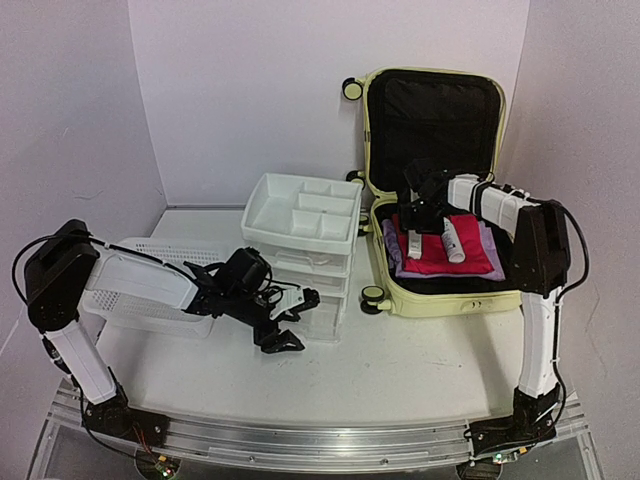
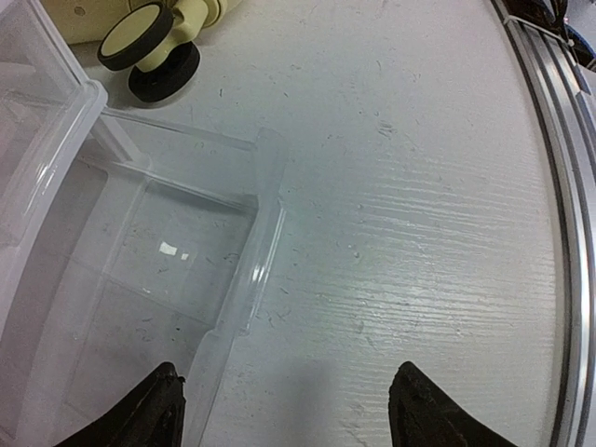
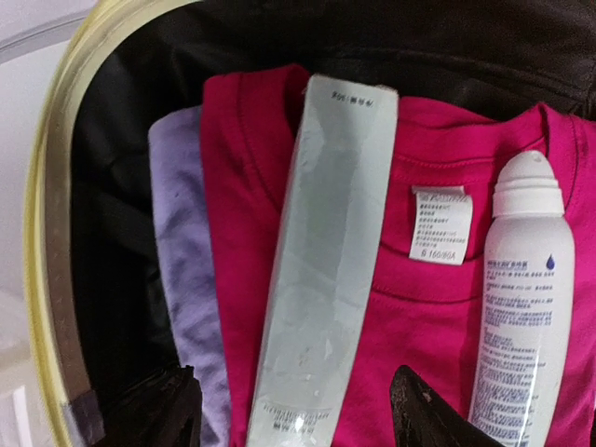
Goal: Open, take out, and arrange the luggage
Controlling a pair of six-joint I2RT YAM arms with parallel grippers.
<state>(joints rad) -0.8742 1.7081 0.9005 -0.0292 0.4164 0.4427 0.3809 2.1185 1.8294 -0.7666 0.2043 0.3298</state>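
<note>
Legible markings appear in the right wrist view only, on items inside the luggage (image 3: 51,233).

1. Neck label (image 3: 440,223), white, sewn into the magenta shirt (image 3: 410,326): the bottom line reads approximately "160/80A". The lines above it are too small to read.
2. White spray bottle (image 3: 521,317), right of the label: blue drop symbol, with illegible fine print below it.
3. Long pale box (image 3: 326,270), left of the label: one line of print at the far end, illegible.
</note>
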